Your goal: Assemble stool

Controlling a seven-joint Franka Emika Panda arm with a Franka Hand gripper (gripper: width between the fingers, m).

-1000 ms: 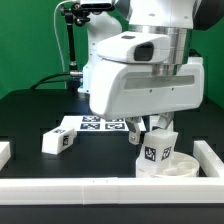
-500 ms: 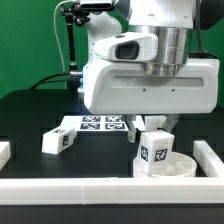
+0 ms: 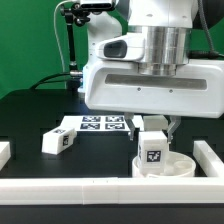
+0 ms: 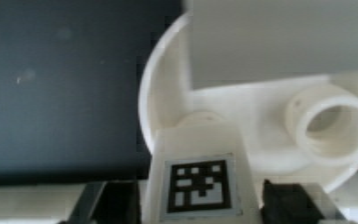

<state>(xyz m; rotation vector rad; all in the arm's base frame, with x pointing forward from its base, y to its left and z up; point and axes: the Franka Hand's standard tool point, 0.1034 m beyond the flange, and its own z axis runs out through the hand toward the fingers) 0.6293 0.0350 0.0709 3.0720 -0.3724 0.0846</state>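
Our hand [image 3: 152, 133] clamps an upright leg [image 3: 152, 149] between its fingers, with the seat [image 3: 176, 168] just below on the bench [image 3: 40, 110]. The nearest socket [image 4: 332, 126] sits under the leg, not beside it. Pressing down now need not, we judge, jam the leg or shove the seat aside.

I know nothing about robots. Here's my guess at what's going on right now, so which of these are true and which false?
1. The gripper holds a white leg over the round seat. True.
2. Another leg lies loose on the black table. True.
3. The held leg is plain white all over. False: it carries a black-and-white square tag.
4. The seat rests on the marker board. False: it sits on the table, apart from the board, toward the exterior view's right.
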